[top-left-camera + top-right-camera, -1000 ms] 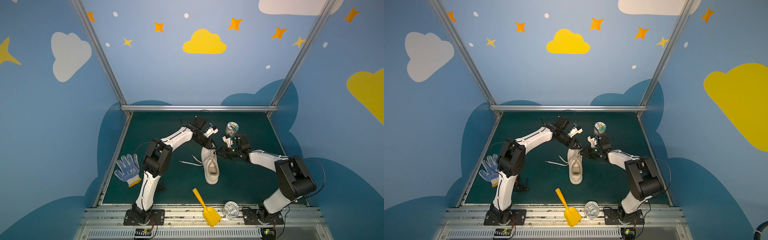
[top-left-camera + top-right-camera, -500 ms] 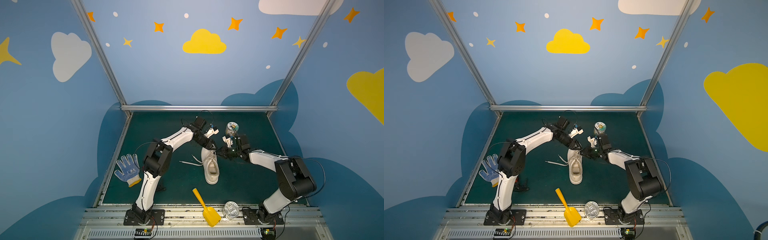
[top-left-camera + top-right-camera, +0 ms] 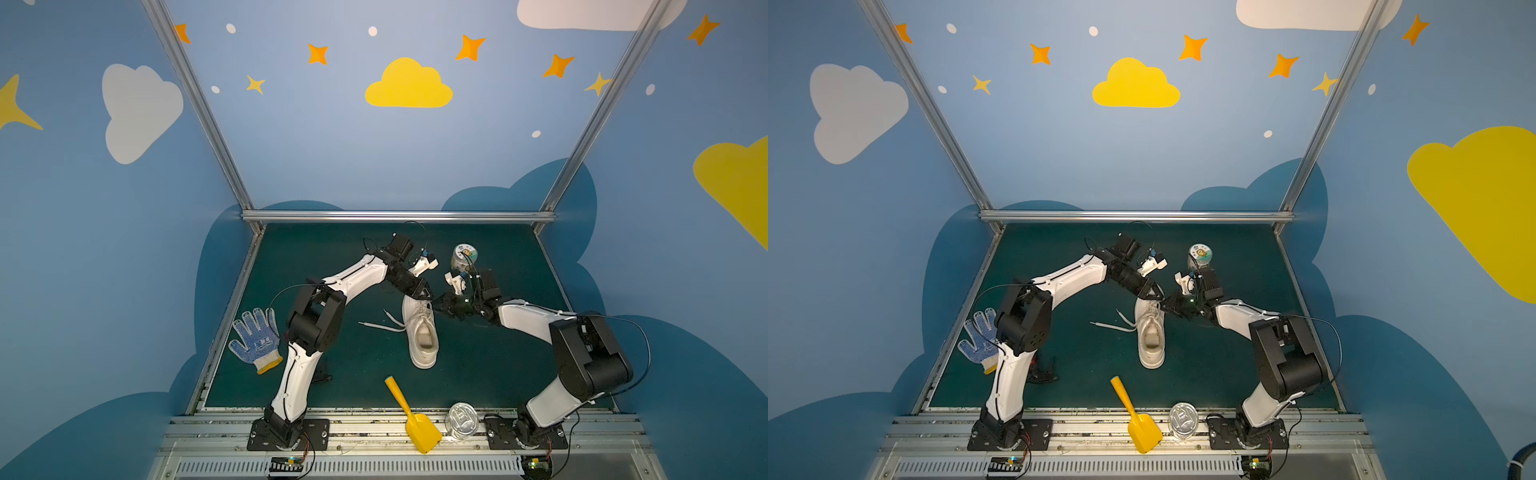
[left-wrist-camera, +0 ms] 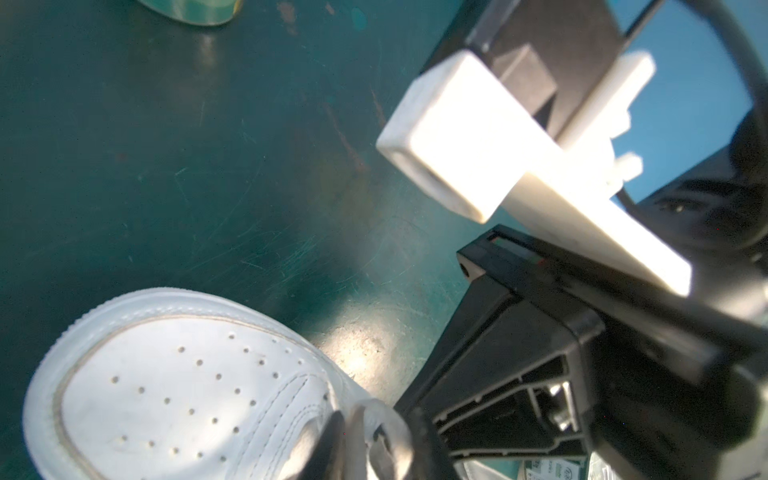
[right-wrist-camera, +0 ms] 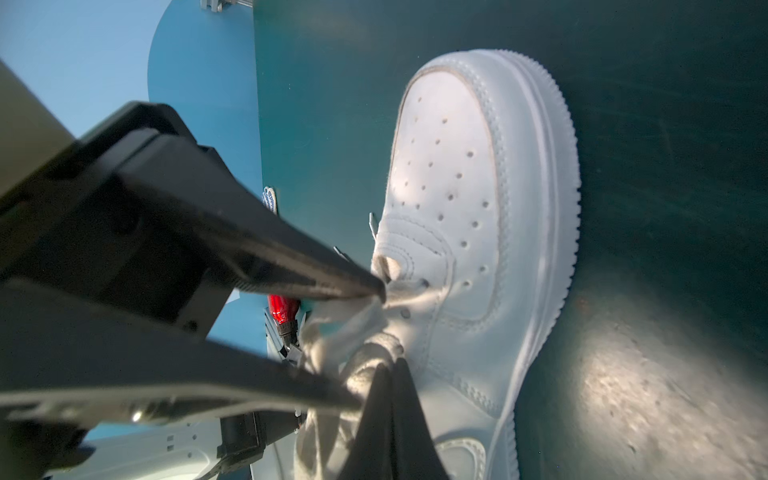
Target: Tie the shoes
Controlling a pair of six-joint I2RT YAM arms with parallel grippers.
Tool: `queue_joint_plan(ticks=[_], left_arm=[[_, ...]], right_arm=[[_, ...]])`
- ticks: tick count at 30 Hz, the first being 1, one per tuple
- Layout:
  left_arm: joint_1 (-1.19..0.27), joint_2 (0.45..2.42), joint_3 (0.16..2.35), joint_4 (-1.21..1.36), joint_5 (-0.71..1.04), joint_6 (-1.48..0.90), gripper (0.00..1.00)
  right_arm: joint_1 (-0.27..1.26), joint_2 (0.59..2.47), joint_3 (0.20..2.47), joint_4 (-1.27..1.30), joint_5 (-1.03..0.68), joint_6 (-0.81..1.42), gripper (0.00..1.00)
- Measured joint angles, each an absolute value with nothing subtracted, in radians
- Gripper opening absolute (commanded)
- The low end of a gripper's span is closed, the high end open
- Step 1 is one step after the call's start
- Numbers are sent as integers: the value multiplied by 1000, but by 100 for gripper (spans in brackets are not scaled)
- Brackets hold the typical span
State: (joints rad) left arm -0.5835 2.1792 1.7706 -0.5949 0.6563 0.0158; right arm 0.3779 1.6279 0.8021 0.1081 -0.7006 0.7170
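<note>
The white shoe (image 3: 422, 332) lies flat in the middle of the green surface (image 3: 311, 257), with its toe toward the back wall. Its laces (image 5: 340, 328) are not tied yet, and two loose ends trail off on the left arm's side. Both arms meet near the toe end of the shoe, where the laces bunch up. Here is what could go wrong. The laces look soft and slippy, so a bit could slide out of a weak pinch and the bow would have to start over. If one arm pulls hard, the shoe may drag or tip, since nothing pins it down. The two sets of fingers are very near each other, so they could bump. The right gripper (image 5: 390, 374) is pinched fully together, and a loop of lace looks caught at its tip. The left gripper (image 5: 370, 347) has its fingers (image 5: 291, 266) a little apart, with a bunch of lace in the gap. Its upper tip touches the lace by the holes but does not squeeze it yet. A dotted glove (image 3: 255, 338) and a yellow scoop (image 3: 409, 415) lie well apart from the shoe.
</note>
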Motion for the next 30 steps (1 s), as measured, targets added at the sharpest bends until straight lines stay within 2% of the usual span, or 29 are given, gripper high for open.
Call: queue_joint_plan(ticks=[3,6,30], left_arm=[[-583,2179,1771,-595,656,14,6],[-583,2179,1771,-590,656,11,4],[-559,2053,1639,-459,659,-73,3]], right_arm=[[378,1628,802,108,-700,717,0],[379,1626,802,106,-701,716,0],[385,1485,759,-26,-713,666,0]])
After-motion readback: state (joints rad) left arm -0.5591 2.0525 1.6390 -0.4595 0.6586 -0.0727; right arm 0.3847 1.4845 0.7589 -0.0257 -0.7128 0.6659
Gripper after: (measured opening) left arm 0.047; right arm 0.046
